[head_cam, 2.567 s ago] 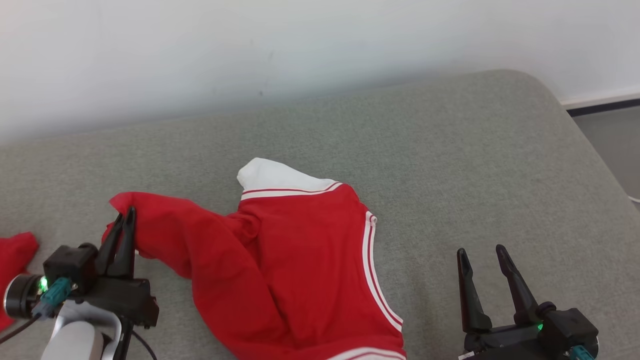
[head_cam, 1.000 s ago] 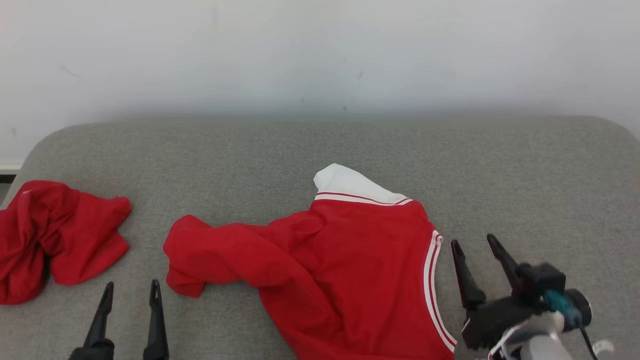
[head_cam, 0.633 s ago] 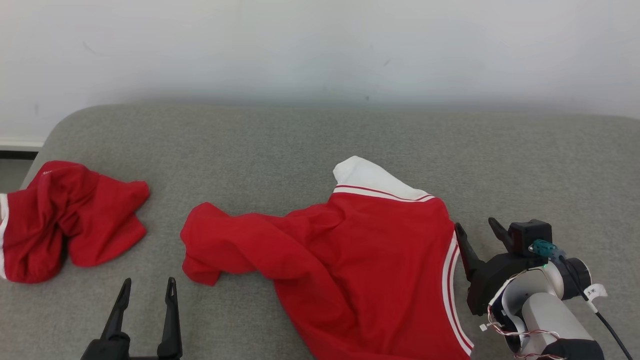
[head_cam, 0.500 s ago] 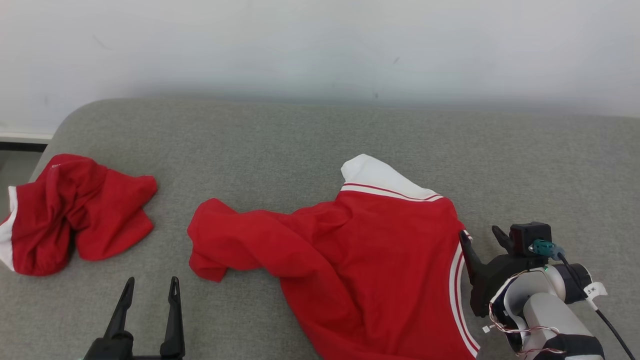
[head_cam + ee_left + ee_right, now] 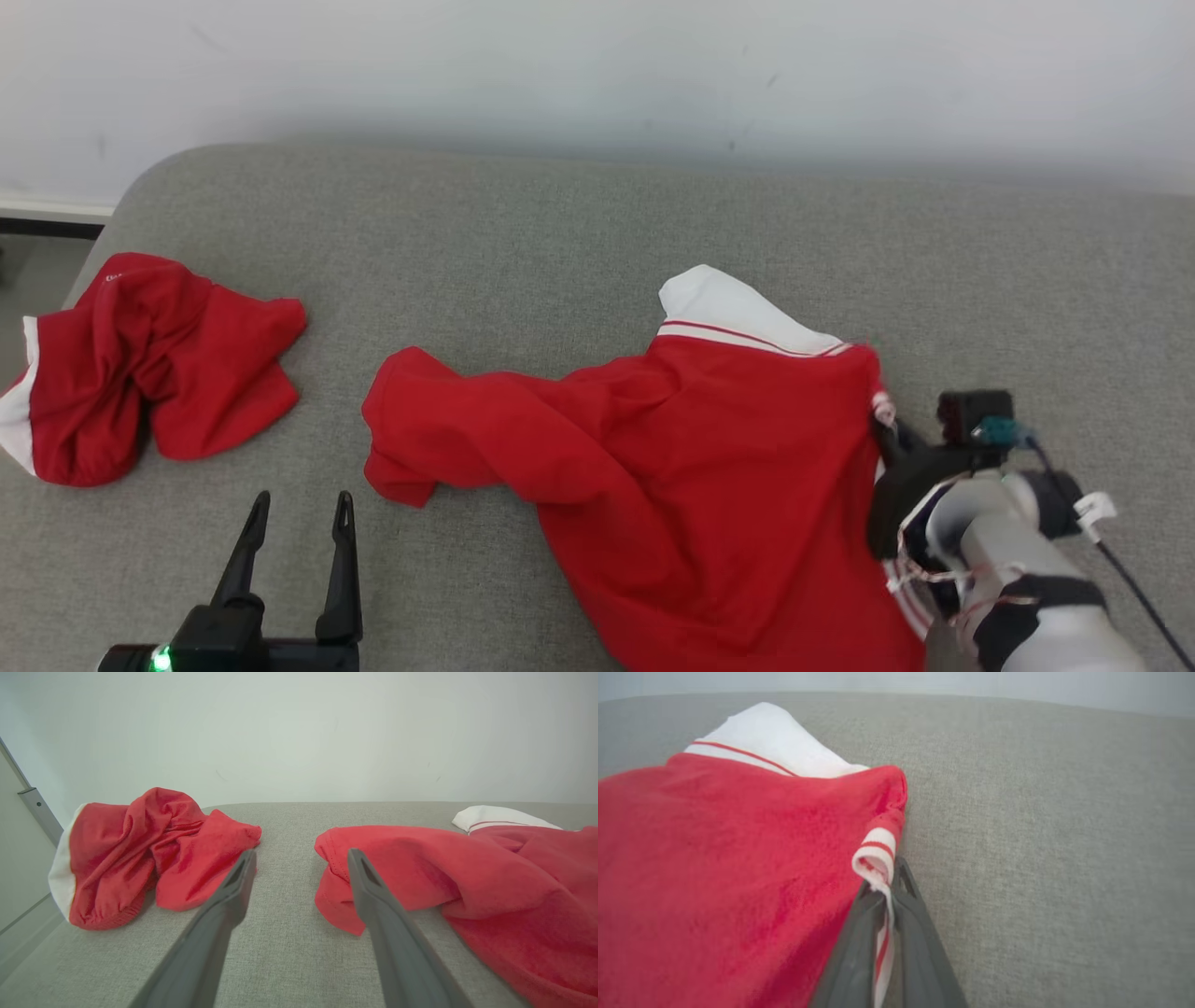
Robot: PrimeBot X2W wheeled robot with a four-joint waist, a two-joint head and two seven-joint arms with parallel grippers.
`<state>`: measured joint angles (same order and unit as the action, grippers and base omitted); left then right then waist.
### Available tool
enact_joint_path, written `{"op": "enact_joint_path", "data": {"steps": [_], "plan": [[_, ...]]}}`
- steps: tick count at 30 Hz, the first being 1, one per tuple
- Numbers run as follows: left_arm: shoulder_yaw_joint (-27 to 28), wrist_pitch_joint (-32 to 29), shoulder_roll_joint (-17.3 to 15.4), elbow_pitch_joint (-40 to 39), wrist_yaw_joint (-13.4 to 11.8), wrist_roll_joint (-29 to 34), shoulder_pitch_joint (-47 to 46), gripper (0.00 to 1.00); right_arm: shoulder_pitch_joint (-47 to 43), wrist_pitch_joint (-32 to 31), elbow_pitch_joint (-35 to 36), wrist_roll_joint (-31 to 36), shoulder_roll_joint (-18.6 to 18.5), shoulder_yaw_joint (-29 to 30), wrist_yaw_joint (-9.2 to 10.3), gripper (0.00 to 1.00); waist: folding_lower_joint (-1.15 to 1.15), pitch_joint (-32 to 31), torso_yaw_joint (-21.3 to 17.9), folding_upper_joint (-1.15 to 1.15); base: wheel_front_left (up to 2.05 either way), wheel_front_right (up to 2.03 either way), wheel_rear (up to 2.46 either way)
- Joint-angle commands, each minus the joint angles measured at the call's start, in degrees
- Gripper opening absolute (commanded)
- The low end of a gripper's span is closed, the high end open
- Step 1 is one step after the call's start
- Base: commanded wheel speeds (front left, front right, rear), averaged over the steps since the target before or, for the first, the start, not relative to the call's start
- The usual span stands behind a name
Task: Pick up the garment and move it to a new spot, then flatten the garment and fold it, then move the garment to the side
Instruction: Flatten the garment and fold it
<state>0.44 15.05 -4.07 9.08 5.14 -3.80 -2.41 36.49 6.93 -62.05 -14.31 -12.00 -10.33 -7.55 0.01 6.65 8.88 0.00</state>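
The garment (image 5: 709, 467) lies crumpled on the grey cushion (image 5: 579, 233), right of centre, with one red fold trailing toward the left and a white panel (image 5: 719, 303) at its far edge. The right claw (image 5: 889, 891) is pinched shut on the striped trim (image 5: 875, 851) at the garment's right edge; only a thin lip of the band sits between the fingers. The left claw (image 5: 302, 501) hovers wide open and empty, near the trailing fold but not touching it.

The main risk looks to be that shallow bite: if the arm lifts or drags quickly, the narrow trim could slide out and the cloth would drop back in a heap. With one corner held, the rest would likely hang bunched and twisted, so it could land more tangled than it is now, making flattening harder. A second red heap (image 5: 149, 364) lies well apart at the cushion's left end; a long sideways carry toward it could mix the two. The garment's near part runs off the head view's bottom edge, so whether it overhangs the cushion I cannot tell.
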Motion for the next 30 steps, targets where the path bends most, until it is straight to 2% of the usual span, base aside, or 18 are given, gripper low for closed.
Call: {"op": "enact_joint_path", "data": {"steps": [1,7,14,19,21,30], "plan": [[0.14,0.19,0.11,0.18,0.28,0.04,-0.49,1.0,1.66,1.42,-0.16,-0.99,-0.96,0.22,0.13,0.0,-0.01,0.25,0.11,0.0,0.0,0.0,0.0],[0.3,0.19,0.32,-0.03,0.65,0.16,-1.28,1.0,8.81,5.64,-1.09,-1.96,-5.31,0.9,0.13,0.0,-0.01,0.86,0.36,0.0,0.0,0.0,0.0],[-1.02,0.19,0.82,-0.3,0.82,-0.23,-2.67,1.0,16.98,6.15,-4.35,-0.84,-10.51,0.62,0.13,0.0,-0.01,2.83,2.02,0.0,0.0,0.0,0.0],[-1.8,0.19,1.03,0.07,0.83,-0.56,-3.82,1.0,20.27,5.7,-8.06,0.61,-11.99,1.1,0.13,0.0,-0.01,4.1,3.03,0.0,0.0,0.0,0.0],[-1.91,0.19,1.1,0.36,0.84,-0.75,-4.12,1.0,20.84,5.15,-9.1,1.34,-12.17,0.93,0.13,1.0,-0.01,4.13,2.95,0.0,0.0,0.0,0.0],[-0.08,0.19,1.14,0.74,0.88,-0.48,-2.79,1.0,19.11,7.98,-8.47,3.15,-12.84,2.07,0.13,1.0,-0.01,1.11,-0.28,0.0,0.0,0.0,0.0]]}}
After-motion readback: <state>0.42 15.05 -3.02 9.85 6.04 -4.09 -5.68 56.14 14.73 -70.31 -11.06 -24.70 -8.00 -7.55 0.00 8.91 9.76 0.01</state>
